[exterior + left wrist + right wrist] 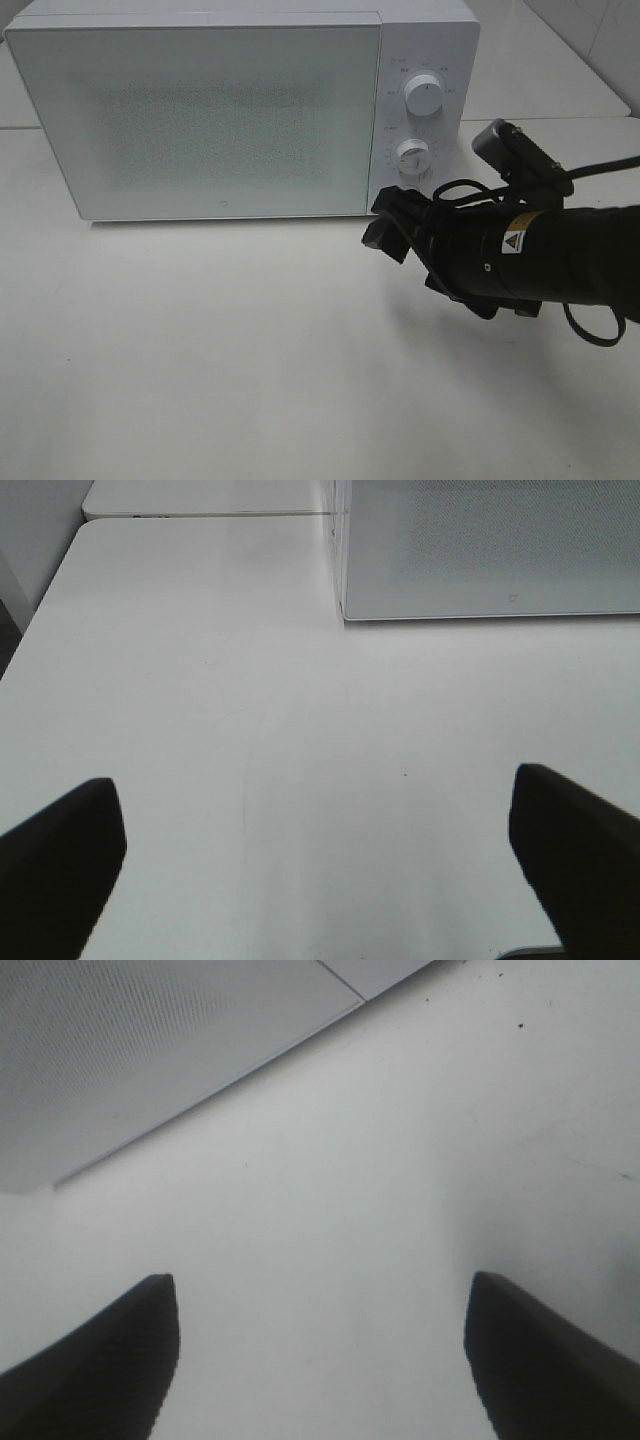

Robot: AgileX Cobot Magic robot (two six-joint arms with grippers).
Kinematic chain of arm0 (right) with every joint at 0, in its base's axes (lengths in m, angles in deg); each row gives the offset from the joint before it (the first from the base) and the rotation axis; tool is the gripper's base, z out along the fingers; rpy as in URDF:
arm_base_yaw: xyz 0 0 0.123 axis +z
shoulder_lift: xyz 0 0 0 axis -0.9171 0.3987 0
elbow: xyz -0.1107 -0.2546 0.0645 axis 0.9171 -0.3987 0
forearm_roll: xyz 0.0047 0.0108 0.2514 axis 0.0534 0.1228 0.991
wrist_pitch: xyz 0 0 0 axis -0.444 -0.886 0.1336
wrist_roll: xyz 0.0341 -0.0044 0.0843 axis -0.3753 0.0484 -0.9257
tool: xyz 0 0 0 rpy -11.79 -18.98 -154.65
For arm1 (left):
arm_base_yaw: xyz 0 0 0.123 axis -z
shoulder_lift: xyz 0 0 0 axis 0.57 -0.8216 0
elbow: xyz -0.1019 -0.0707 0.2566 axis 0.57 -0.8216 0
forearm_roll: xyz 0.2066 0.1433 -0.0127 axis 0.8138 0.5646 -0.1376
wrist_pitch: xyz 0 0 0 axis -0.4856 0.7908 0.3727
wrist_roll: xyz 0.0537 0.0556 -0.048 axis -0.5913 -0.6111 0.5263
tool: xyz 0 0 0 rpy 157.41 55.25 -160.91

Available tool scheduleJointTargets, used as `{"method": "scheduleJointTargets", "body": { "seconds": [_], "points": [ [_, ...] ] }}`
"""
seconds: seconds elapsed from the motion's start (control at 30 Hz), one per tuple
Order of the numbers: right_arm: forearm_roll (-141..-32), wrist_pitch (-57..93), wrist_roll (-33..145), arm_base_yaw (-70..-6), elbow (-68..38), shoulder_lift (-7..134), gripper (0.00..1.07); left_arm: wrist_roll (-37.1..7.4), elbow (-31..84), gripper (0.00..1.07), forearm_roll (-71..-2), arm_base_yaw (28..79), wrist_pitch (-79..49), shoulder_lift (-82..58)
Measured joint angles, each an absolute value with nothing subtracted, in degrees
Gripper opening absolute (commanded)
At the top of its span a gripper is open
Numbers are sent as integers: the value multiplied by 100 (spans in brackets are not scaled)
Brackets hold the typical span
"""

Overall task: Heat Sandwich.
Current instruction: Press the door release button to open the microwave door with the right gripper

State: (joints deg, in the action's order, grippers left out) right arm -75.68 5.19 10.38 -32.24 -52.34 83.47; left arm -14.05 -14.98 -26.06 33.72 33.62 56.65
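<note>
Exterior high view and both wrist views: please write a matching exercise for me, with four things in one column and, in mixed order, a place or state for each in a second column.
Things
1. microwave door
2. upper dial
3. right gripper
4. left gripper

Places or states
a. open, just in front of the lower dial
b. shut
c. open over the table, seen only in its own wrist view
d. white, directly above the lower dial

Pairs: 1-b, 2-d, 3-a, 4-c
</note>
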Motion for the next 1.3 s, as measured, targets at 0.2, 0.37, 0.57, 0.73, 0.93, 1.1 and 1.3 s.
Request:
{"method": "scheduleJointTargets", "body": {
  "seconds": [0.2, 0.37, 0.57, 0.73, 0.93, 1.1, 1.3],
  "points": [
    [-7619, 2186, 2499, -3224, -4713, 8146, 76, -1405, -1498, 100, -2606, 3372, 3362, 5665],
    [-7648, 3223, 3387, -3224, -4363, 8123, 76, -1405, -1498, 100, -2606, 3372, 3362, 5665],
    [-7688, 5028, 4596, -3224, -3865, 8123, 76, -1405, -1498, 100, -2606, 3372, 3362, 5665],
    [-7699, 6162, 5043, -3224, -3573, 8123, 76, -1405, -1498, 100, -2606, 3372, 3362, 5665],
    [-7751, 6959, 5250, -3224, -3469, 7768, 76, -1405, -1498, 100, -2606, 3372, 3362, 5665],
    [-7780, 7245, 5290, -3224, -3458, 6978, 76, -1405, -1498, 100, -2606, 3372, 3362, 5665],
    [-7980, 7515, 5295, -3224, -3452, 5872, 76, -1405, -1498, 100, -2606, 3372, 3362, 5665]
  ]
}}
